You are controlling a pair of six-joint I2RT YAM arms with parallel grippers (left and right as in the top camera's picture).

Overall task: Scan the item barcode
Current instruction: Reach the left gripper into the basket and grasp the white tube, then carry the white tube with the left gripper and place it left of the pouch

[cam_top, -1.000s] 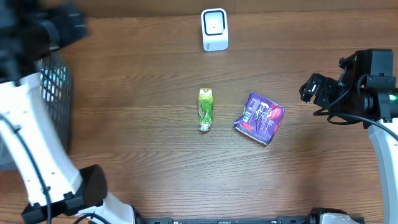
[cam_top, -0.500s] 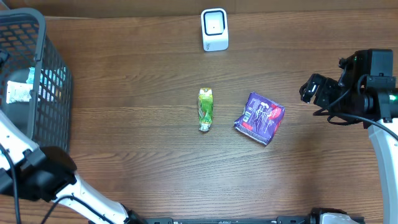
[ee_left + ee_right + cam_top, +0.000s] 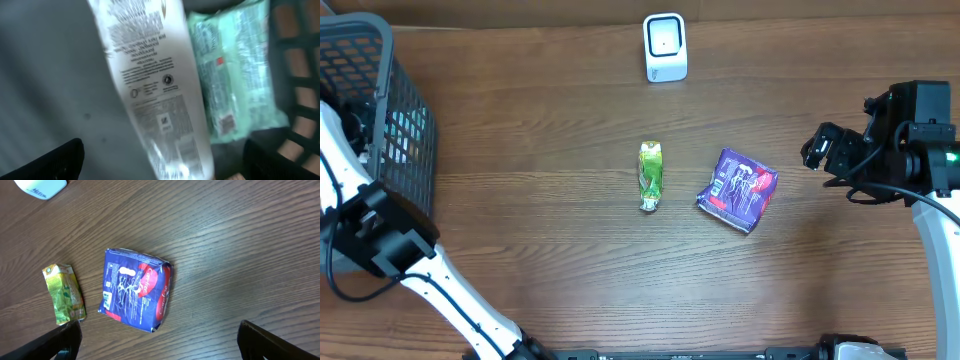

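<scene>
Overhead top-down, L wrist close-up, R shares pack [image 3: 135, 290]

Green pouch [image 3: 651, 176] flat, centre, lengthwise; purple-red packet [image 3: 738, 189] flat near its right, tilted, apart. White scanner [image 3: 665, 46] upright at far edge.

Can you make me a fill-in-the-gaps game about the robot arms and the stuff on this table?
1. Seen from overhead, the packet just left of the purple packet is coloured ___.
2. The scanner at the far edge of the wooden table is coloured ___.
3. The left tool is open above a white tube inside the black ___.
4. The right tool is open and holds ___.
Missing words: green, white, basket, nothing.
</scene>
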